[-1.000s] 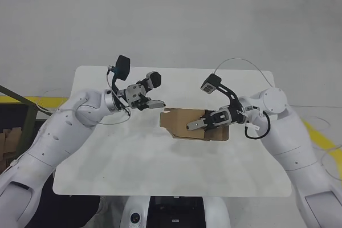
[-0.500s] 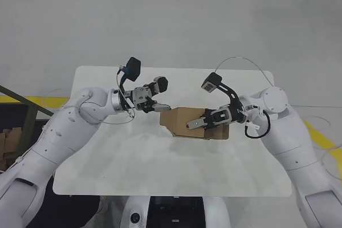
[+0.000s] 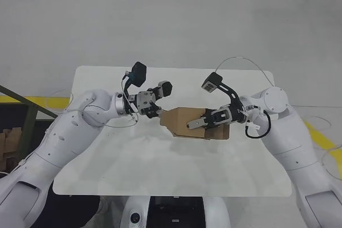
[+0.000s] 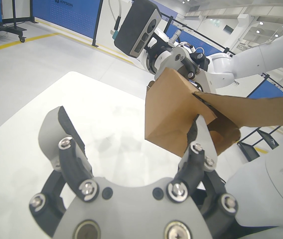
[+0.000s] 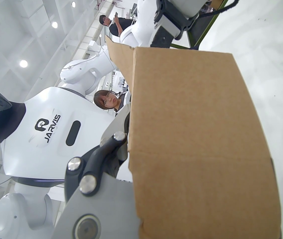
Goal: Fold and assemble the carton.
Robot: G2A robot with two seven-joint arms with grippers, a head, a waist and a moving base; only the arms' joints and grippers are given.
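The brown carton is held above the white table, partly unfolded, with a flap sticking out at its left end. My right gripper is shut on one carton wall; one finger lies along the carton, the other is hidden behind it. My left gripper is at the carton's left end and stands open. One of its fingers rests against the carton under the loose flap; the other finger is free over the table.
A green-framed cart with cardboard stands off the table's left side. The table surface lies bare around and in front of the carton.
My left gripper has moved right, from just short of the carton up to its left end, and one finger now touches the flap. The right gripper and carton have stayed put.
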